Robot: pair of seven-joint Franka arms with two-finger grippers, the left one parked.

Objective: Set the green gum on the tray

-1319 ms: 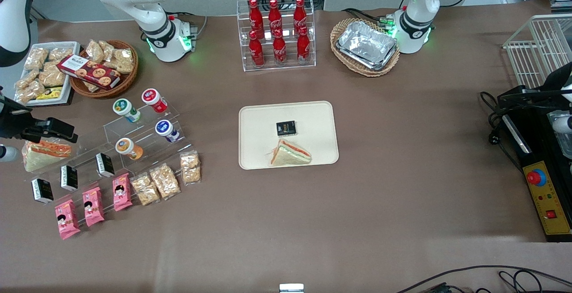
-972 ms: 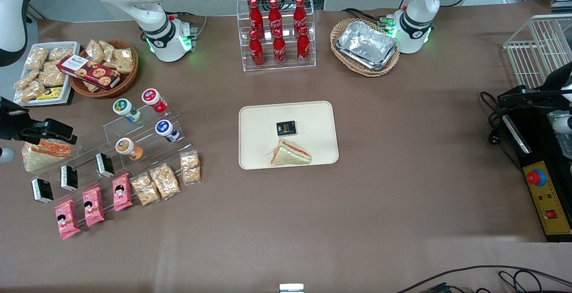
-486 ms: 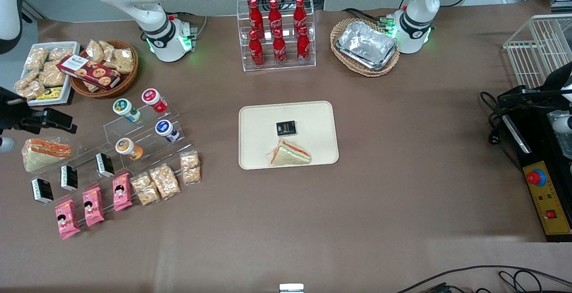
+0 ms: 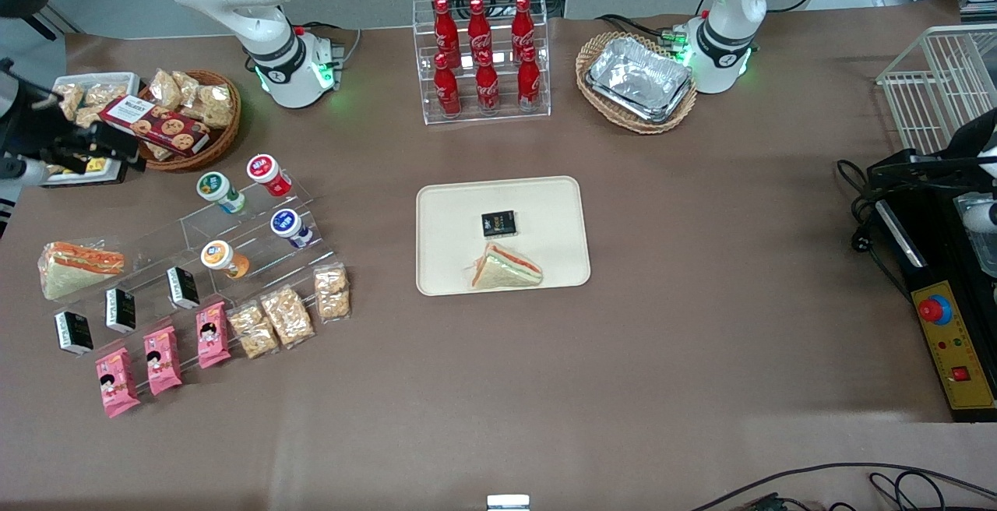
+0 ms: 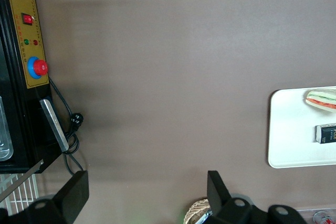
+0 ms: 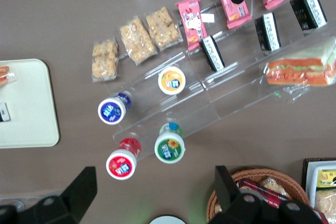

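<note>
- Currently, we find the green gum [image 4: 220, 190] lying on the clear acrylic stand [image 4: 234, 238], on the step farthest from the front camera, just beside the red canister [image 4: 268, 174].
- We note the blue canister [image 4: 290, 228] and the orange canister [image 4: 224, 259] on the stand's steps nearer the front camera than the gum.
- We place the gripper [image 4: 101, 141] high up, well apart from the gum, over the small white tray of snacks [image 4: 78, 118] toward the working arm's end of the table; its fingers [image 6: 84, 190] stand apart and hold nothing.
- We see the tray [image 4: 444, 207] well apart from the gum, toward the parked arm's end; it carries a sandwich [image 4: 505, 267] and a small black box [image 4: 498, 223].
- Risk: the red canister sits so close that a slightly offset descent may strike it or seize the wrong one.
- Risk: the round body may slip, roll off the step and disturb the canisters nearer the camera.
</note>
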